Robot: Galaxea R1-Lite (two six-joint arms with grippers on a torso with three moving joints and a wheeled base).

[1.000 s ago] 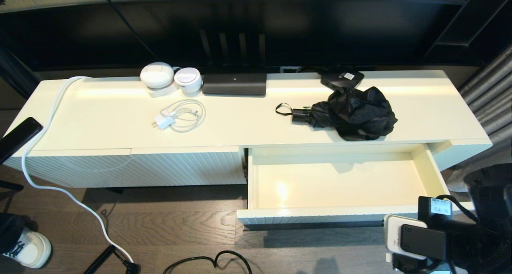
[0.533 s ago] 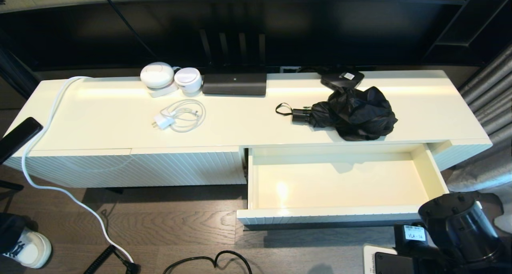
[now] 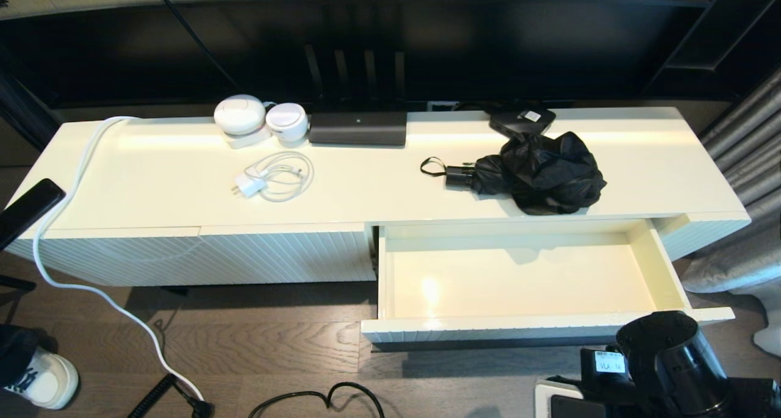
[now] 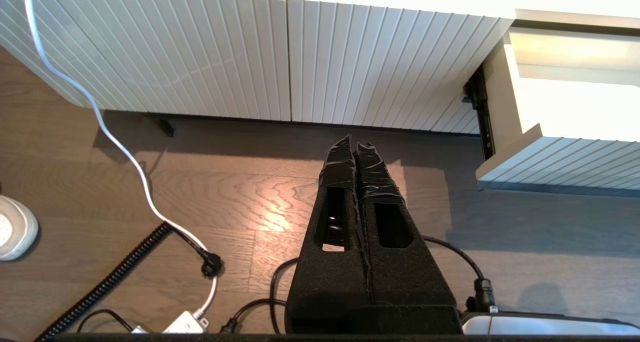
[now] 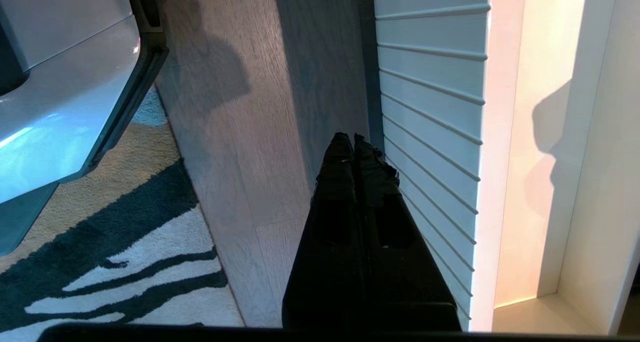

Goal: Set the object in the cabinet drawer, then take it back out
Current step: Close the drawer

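Note:
The black folding umbrella (image 3: pixel 537 171) lies on the cream cabinet top, handle and wrist loop pointing left, just behind the open drawer. The cabinet drawer (image 3: pixel 488 329) is pulled out, its smooth inside bare. My right arm (image 3: pixel 665 363) hangs low off the drawer's front right corner. The right gripper (image 5: pixel 350 138) is shut on nothing, over the floor beside the drawer's ribbed front (image 5: pixel 430 82). My left gripper (image 4: pixel 354 146) is shut too, parked above the wooden floor in front of the ribbed panel, with the drawer (image 4: pixel 560 155) off to its side.
On the cabinet top lie a white charger with coiled cable (image 3: pixel 271 183), two white round devices (image 3: pixel 259 119), a dark box (image 3: pixel 357 128) and a flat black box with a white label (image 3: pixel 521 120). Cables (image 3: pixel 317 399) trail on the floor. A striped rug (image 5: pixel 100 262) lies by the right arm.
My right arm has drawn back and down from the drawer's front right corner, turning as it went. The drawer stays open and the umbrella has not moved.

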